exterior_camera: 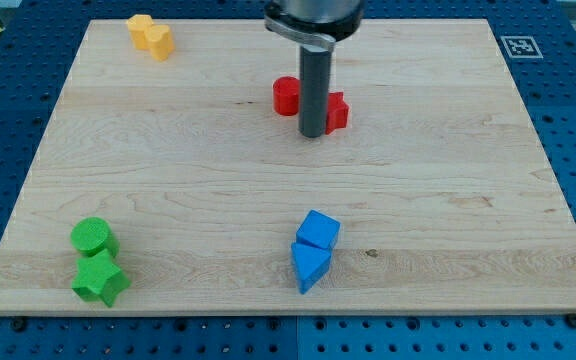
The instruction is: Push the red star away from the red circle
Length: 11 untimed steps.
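Standing upright on the counter, the rod places my tip between two red blocks. The red circle sits at the tip's 10 o'clock, close to the rod. The red star, partly hidden, sits at 2 o'clock, against the rod. No gripper is fitted, so no opening state applies.

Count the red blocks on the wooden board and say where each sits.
2. A red circle block lies just to the view's left of my tip; a red star block, partly hidden behind the rod, lies just to its right, both near the view's top centre.
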### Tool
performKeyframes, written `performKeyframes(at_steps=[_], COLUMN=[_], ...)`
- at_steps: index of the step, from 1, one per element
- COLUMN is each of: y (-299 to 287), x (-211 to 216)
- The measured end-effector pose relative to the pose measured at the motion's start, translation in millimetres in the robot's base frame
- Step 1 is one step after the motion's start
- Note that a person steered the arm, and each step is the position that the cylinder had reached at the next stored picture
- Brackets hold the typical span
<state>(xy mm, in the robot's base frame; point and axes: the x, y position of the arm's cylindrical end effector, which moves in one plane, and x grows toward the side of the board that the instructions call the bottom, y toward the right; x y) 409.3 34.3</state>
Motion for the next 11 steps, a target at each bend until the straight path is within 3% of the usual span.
performKeyframes(at_steps=[2, 3, 5, 9, 11], y=[-33, -58, -56, 104, 70], x=[-1, -25, -36, -5, -17])
